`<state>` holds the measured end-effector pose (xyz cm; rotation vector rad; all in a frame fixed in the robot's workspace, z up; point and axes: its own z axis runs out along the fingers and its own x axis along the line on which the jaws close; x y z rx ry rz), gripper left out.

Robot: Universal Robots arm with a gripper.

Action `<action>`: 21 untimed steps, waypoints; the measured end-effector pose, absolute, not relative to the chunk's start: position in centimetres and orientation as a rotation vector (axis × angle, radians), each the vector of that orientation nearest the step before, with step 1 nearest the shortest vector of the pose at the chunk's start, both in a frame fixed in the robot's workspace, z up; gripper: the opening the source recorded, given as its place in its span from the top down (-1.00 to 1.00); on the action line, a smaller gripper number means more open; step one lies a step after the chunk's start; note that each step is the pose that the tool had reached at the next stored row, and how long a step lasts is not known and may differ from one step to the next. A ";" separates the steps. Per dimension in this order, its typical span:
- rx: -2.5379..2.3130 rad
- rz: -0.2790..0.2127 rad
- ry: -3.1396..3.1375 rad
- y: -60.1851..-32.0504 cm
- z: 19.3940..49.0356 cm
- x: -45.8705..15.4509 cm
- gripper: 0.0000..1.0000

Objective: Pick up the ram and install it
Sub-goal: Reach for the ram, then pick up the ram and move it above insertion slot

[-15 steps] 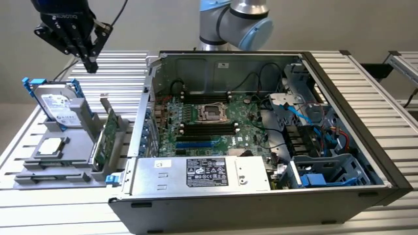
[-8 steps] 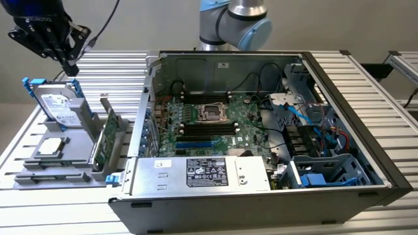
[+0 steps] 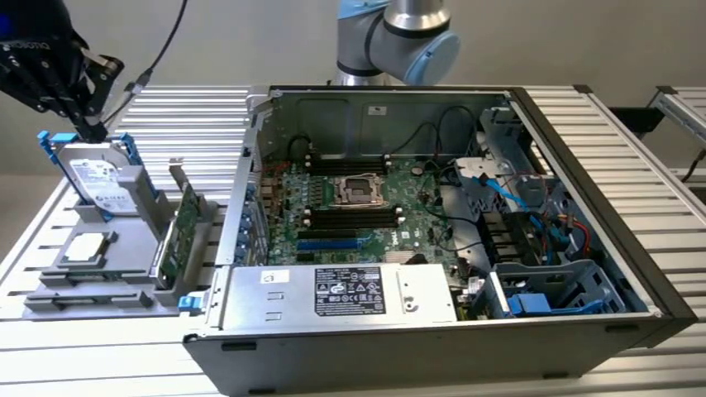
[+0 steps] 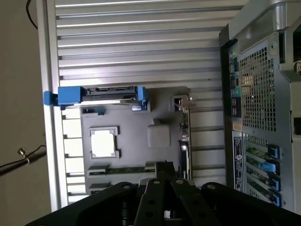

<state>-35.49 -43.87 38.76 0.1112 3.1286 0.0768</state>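
Exterior view, upper left of frame: the black end effector point(image 3: 88, 128) points down at a tilt. Its tips are clenched together on nothing, just above the top edge of the hard drive point(image 3: 97, 178). White lettering on its body is too small to read. The drive stands upright with blue rails in the gray fixture point(image 3: 121, 248), and its label is unreadable. The CPU point(image 3: 88, 248) lies flat on the fixture below the drive. An expansion card stands on its long edge at the fixture's right side, just beside the open case point(image 3: 651, 273) and apart from the end effector. The ribbed tabletop point(image 3: 188, 116) carries everything.

Centre of frame, inside the case: the green motherboard point(image 3: 364, 215) with black memory slots, and the power supply point(image 3: 342, 289) with 1 white and black label, text too small to read. Upper centre, the arm joint point(image 3: 403, 37), gray with blue caps, sits behind the case.

Wrist view looks down on the fixture. The end effector point(image 4: 162, 169) fingers meet over it. The expansion card shows edge-on between the fixture and the case's rear grille point(image 4: 256, 94).
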 end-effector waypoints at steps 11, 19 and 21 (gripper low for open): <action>0.111 0.079 3.128 -47.3 38.7 -38.5 0.79; 0.111 0.079 3.129 -47.4 38.6 -39.2 0.79; 0.111 0.079 3.129 -47.4 38.6 -39.2 0.79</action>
